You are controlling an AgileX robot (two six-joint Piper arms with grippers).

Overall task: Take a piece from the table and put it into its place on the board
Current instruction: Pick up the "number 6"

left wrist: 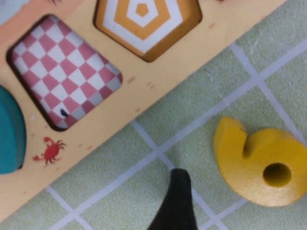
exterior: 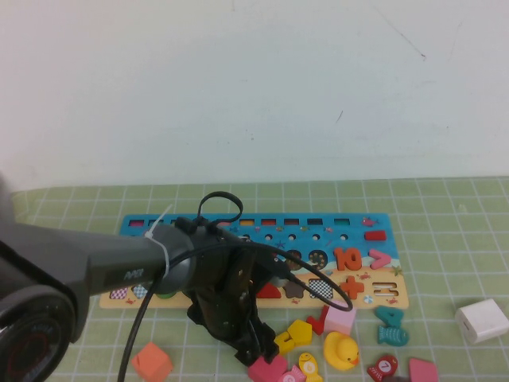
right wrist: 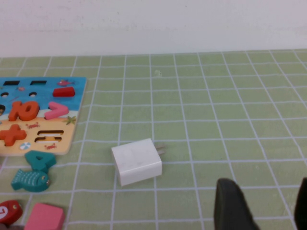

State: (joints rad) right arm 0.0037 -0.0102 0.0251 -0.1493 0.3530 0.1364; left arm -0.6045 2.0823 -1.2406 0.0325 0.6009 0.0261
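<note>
The piece, a yellow numeral 6 (left wrist: 259,165), lies flat on the green mat just off the board's tan strip (left wrist: 144,96). In the high view it (exterior: 285,343) sits in front of the board (exterior: 395,302). My left gripper (exterior: 258,352) is low over the mat next to the 6. One black finger (left wrist: 178,196) shows beside the 6, apart from it. The other finger is out of frame, and the jaws stand wide and empty. My right gripper (right wrist: 266,208) is open and empty above bare mat, to the right of the board (right wrist: 79,96).
Loose pieces lie in front of the board: a yellow pentagon block (exterior: 301,328), a yellow duck (exterior: 340,350), a pink block (exterior: 340,321), a teal 4 and fish (exterior: 391,325) and an orange block (exterior: 152,362). A white charger (exterior: 482,320) lies at the right.
</note>
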